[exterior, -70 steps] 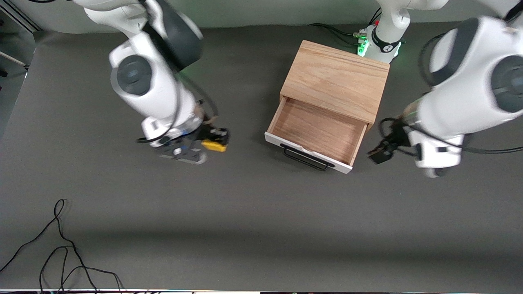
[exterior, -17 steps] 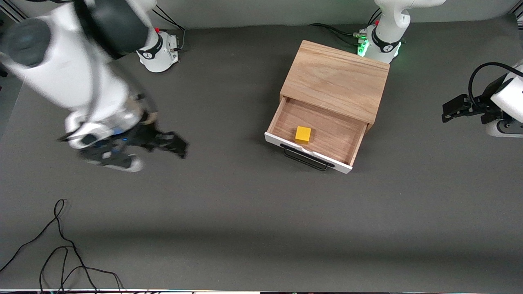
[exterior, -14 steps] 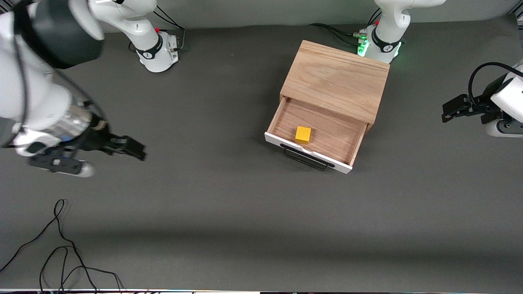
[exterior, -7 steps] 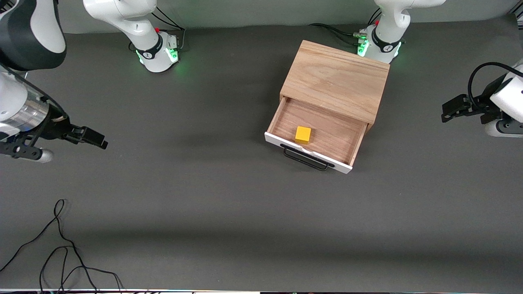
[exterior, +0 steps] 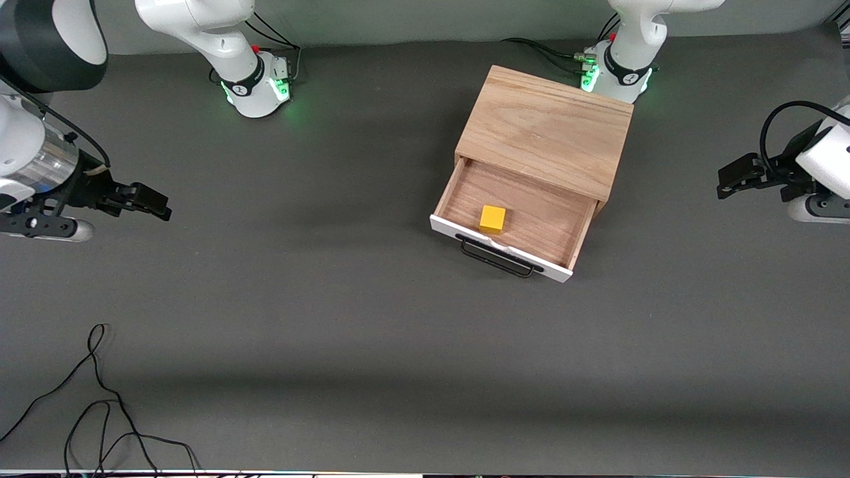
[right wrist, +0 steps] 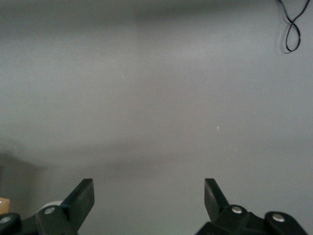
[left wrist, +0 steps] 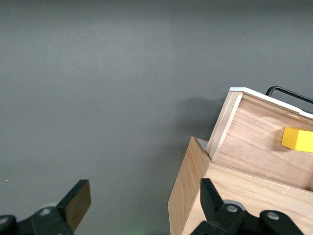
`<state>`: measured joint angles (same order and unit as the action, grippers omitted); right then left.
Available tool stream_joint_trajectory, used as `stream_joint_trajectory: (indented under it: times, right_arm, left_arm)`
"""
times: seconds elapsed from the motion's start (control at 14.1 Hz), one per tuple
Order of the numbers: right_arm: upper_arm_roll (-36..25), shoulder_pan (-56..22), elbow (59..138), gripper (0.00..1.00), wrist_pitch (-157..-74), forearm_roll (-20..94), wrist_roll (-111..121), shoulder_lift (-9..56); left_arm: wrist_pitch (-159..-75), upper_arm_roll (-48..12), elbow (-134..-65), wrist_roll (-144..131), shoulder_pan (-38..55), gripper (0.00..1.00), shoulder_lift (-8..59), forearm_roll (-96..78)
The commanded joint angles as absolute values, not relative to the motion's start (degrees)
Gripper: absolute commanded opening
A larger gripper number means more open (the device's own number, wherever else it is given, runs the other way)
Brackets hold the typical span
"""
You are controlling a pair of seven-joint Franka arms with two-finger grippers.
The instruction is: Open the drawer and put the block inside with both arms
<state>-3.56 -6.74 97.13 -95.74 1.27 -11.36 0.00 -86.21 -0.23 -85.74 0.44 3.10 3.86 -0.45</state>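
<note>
Resting in the open drawer [exterior: 458,229], the block [exterior: 493,219]; both grippers spread.

a robotics lab: two green-lit arm bases [exterior: 255,83], grey table [exterior: 372,332].

You see a desk [exterior: 372,318] covered in a matt dark grey surface, smooth and without shine. The box [exterior: 548,129] is light wood with visible grain and a dull finish, and the drawer [exterior: 524,212] has the same bare wood inside, a smooth white front panel [exterior: 499,248] and a thin black bar handle [exterior: 497,259]. The block [exterior: 493,219] looks smooth, matt yellow. The arms' shells look like glossy white plastic; both claws, left [left wrist: 142,210] and right [right wrist: 149,205], are matt black.
</note>
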Motion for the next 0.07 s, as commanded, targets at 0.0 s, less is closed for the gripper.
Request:
stream_joint_trajectory:
  times: [0.0]
  right_arm:
    - [-4.4, -6.9, 94.8, 1.0, -94.2, 0.7, -10.0, 0.4]
  left_arm:
    - [-86.5, 0.2, -85.8, 1.4, 3.8, 1.0, 3.6, 0.4]
